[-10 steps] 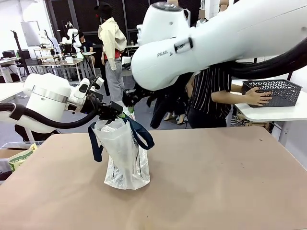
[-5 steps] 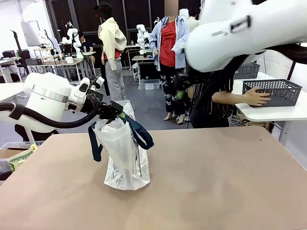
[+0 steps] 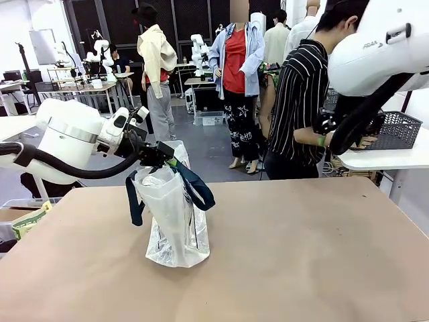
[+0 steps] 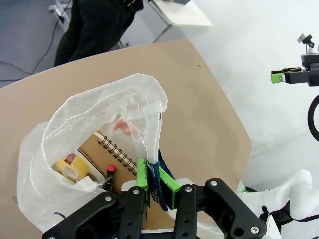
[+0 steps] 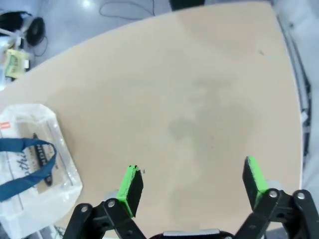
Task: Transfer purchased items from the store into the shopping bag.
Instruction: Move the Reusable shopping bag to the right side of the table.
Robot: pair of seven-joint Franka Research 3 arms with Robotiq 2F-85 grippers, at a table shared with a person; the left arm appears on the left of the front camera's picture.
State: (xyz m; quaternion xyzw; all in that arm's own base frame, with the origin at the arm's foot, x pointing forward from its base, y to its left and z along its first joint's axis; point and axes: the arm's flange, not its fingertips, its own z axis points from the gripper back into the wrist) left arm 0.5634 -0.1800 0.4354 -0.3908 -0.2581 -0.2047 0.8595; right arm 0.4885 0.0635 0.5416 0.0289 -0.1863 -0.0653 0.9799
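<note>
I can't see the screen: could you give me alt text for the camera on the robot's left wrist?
The left tool pinches a navy strap handle of a translucent white shopping bag, holding its mouth open above a brown table. Inside lie a spiral-bound brown notebook, a yellow tape roll and a small dark tube with a pink tip.
</note>
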